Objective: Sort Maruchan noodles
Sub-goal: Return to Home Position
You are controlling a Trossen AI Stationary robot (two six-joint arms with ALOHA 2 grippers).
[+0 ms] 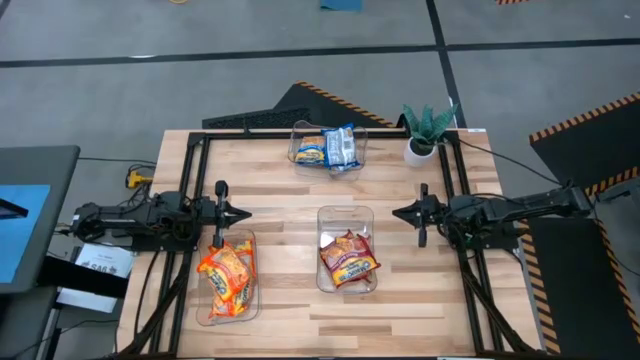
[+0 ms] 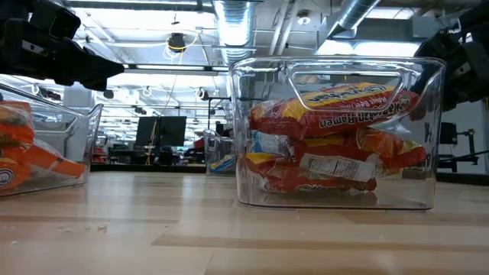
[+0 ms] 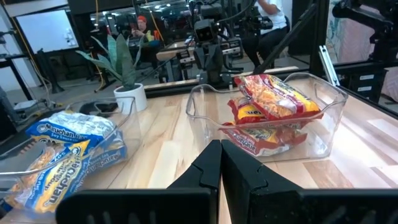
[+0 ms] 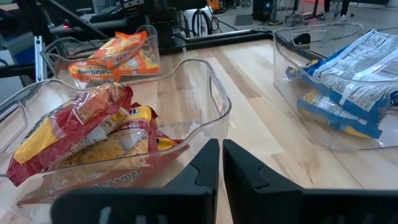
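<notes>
The Maruchan noodles lie sorted in three clear bins. Orange packets (image 1: 226, 276) lie in the near-left bin (image 1: 247, 300). Red-brown packets (image 1: 348, 260) lie in the middle bin (image 1: 345, 215). Blue packets (image 1: 330, 148) lie in the far bin (image 1: 297, 135). My left gripper (image 1: 244, 213) hangs shut and empty above the table, just beyond the orange bin's far end. My right gripper (image 1: 398, 212) hangs shut and empty to the right of the middle bin. In the left wrist view the fingers (image 3: 219, 163) meet; in the right wrist view the fingers (image 4: 220, 163) meet too.
A potted plant (image 1: 428, 130) stands at the far right of the table. A black frame (image 1: 195, 180) runs along the table's left, far and right sides. Bare wood lies between the bins and along the near edge. People show in the room beyond the table.
</notes>
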